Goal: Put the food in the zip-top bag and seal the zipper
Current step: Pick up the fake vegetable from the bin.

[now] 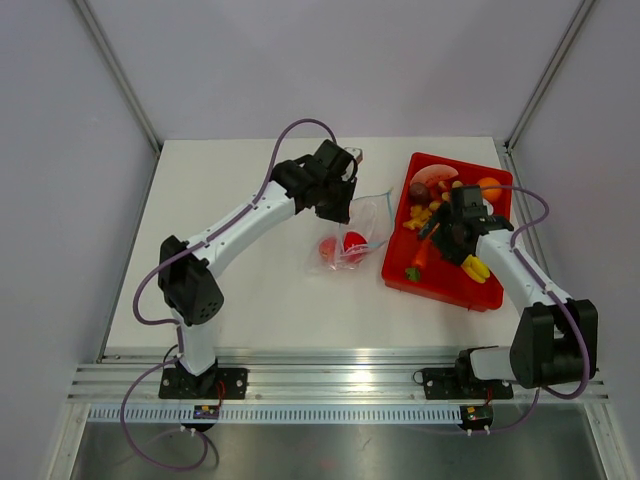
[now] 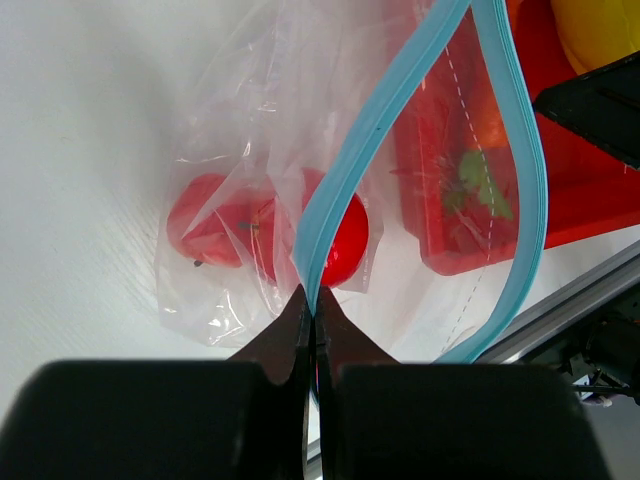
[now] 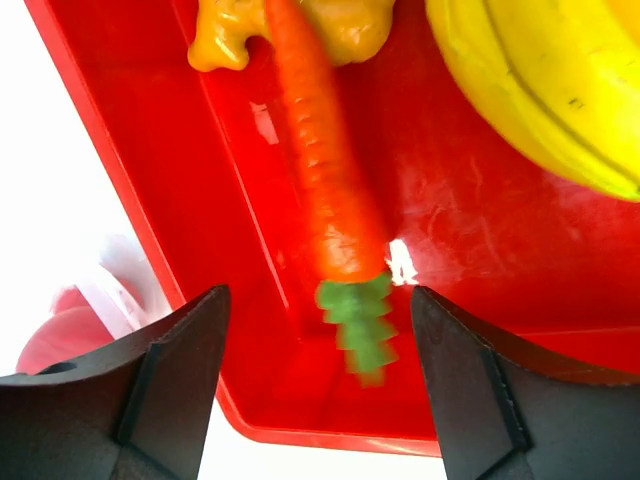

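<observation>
The clear zip-top bag (image 1: pixel 362 228) lies between the arms, its mouth held up and open. Two red toy foods (image 1: pixel 340 247) lie inside it; they also show in the left wrist view (image 2: pixel 210 222). My left gripper (image 2: pixel 311 300) is shut on the light blue zipper strip (image 2: pixel 350 165) at the bag's mouth; in the top view it (image 1: pixel 343 203) sits over the bag's far end. My right gripper (image 3: pixel 320 300) is open and empty over the red tray (image 3: pixel 140 160), its fingers either side of the green top of an orange toy carrot (image 3: pixel 325 170). In the top view it (image 1: pixel 440 242) hovers above the tray's middle.
The red tray (image 1: pixel 400 275) stands right of the bag and holds more toy food: a yellow banana (image 3: pixel 540 80), a yellow-orange piece (image 3: pixel 345 25), an orange ball (image 1: pixel 490 188) and dark fruit (image 1: pixel 418 190). White walls enclose the table.
</observation>
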Available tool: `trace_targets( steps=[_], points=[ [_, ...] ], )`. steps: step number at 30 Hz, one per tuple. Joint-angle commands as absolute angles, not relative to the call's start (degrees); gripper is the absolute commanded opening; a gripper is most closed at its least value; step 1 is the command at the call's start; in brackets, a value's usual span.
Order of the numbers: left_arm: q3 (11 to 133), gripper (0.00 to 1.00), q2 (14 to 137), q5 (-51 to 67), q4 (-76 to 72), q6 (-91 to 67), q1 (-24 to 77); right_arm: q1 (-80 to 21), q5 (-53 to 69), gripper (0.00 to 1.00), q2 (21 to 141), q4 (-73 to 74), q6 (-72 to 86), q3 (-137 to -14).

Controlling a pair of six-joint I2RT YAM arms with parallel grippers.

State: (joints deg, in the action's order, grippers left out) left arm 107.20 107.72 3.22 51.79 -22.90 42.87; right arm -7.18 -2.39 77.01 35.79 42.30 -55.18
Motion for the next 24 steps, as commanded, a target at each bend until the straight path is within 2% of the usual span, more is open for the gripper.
trace_targets(
  steps=[1, 4, 5, 8, 11, 13, 16, 21, 24],
  points=[
    [107.31, 0.0, 103.54, 3.08, 49.83, -22.41, 42.45, -6.94, -6.05, 0.79, 75.59, 35.84, 38.42, -58.71],
    [107.05, 0.0, 103.36, 3.69, 49.31, -22.5, 42.45, -6.94, -6.94, 0.75, 75.15, 38.04, 35.26, -58.71],
    [107.05, 0.0, 103.45, 3.78, 49.22, -22.59, 42.45, -6.94, -5.99, 0.69, 75.15, 38.49, 34.9, -58.54],
    [106.96, 0.0, 103.62, 4.48, 48.96, -22.68, 42.45, -6.94, -3.44, 0.6, 75.15, 38.24, 33.84, -56.43],
    [106.7, 0.0, 103.89, 4.57, 48.69, -22.76, 42.45, -7.12, -1.24, 0.6, 75.41, 35.78, 34.1, -53.62],
    [106.52, 0.0, 104.06, 4.75, 48.78, -22.85, 42.45, -7.12, -1.06, 0.67, 77.16, 34.9, 33.75, -53.43],
    [106.52, 0.0, 104.33, 5.1, 48.95, -22.85, 42.45, -7.03, -1.58, 0.7, 81.72, 34.1, 31.74, -56.5],
    [106.17, 0.0, 104.06, 5.19, 49.13, -22.68, 42.45, -6.94, -7.82, 0.72, 93.48, 35.94, 29.45, -65.28],
    [104.5, 0.0, 103.45, 5.54, 48.17, -22.5, 42.45, -6.86, -7.65, 0.68, 98.6, 35.25, 28.92, -68.2]
  ],
)
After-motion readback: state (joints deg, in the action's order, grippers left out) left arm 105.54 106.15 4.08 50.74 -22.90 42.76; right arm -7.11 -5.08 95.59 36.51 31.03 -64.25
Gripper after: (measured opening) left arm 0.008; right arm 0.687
